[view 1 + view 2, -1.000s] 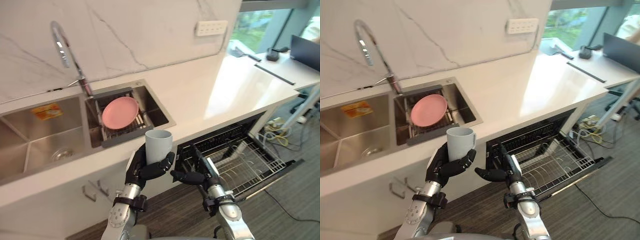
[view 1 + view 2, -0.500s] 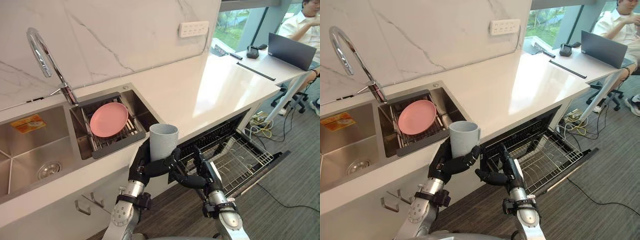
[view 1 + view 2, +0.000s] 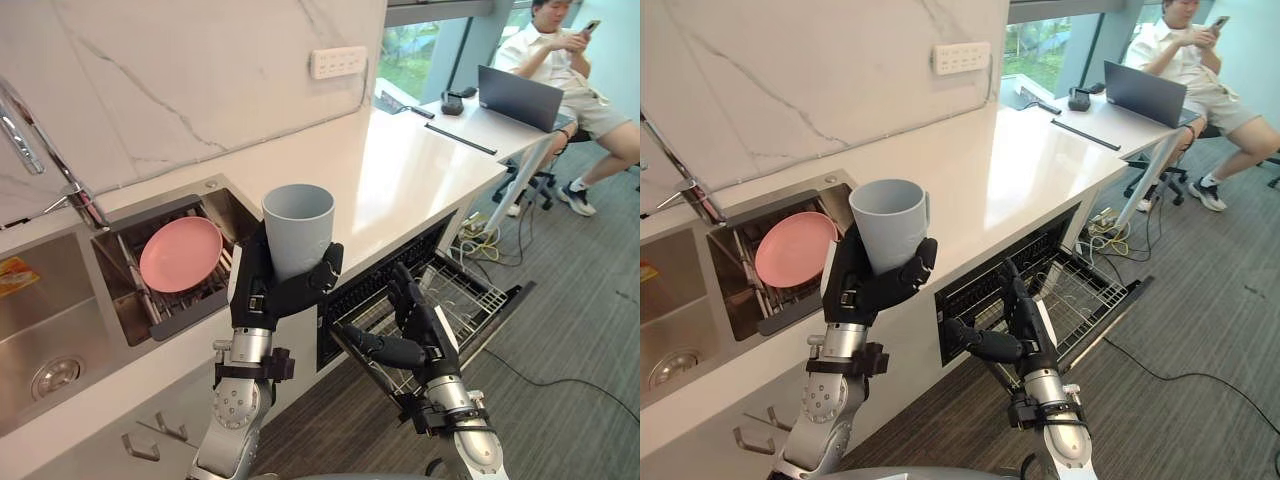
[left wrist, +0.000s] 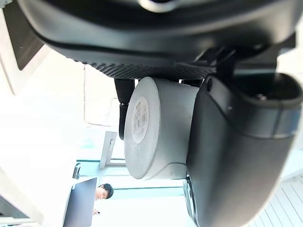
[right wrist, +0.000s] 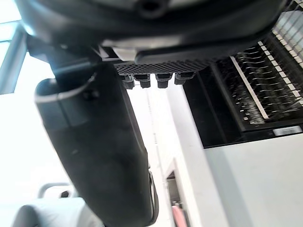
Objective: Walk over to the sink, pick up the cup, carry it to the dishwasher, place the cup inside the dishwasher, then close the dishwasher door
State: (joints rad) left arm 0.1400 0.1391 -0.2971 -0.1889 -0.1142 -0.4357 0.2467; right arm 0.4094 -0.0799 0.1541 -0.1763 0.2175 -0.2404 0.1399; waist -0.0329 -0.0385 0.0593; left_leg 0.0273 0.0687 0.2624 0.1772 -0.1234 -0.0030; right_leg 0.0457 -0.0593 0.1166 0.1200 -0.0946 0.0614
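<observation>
The left hand (image 3: 266, 292) is raised in front of the tabletop (image 3: 400, 175) edge, its fingers and thumb curled round the lower half of the grey cup (image 3: 298, 228). The cup stands upright in the grip, mouth up. In the left wrist view its round base faces the camera, wedged between thumb and fingers.

The right hand (image 3: 410, 330) hangs lower, beside the left, with its fingers straight and slightly spread and its thumb stuck out. It holds nothing.

Just past the right hand the dishwasher (image 3: 385, 285) stands open under the tabletop, its wire rack (image 3: 470, 295) pulled out over the floor. The right hand and arm cover the near part of the rack.

Behind the left hand a pink plate (image 3: 180, 253) leans in a dark drainer (image 3: 150, 318) set in the sink (image 3: 50, 320). The tap (image 3: 85, 205) rises beside it and is cut off at the picture's edge.

At the far end of the tabletop a laptop (image 3: 518, 95) stands open, and a person (image 3: 560, 45) sits behind it. The fingers hide the cup's lower wall.
</observation>
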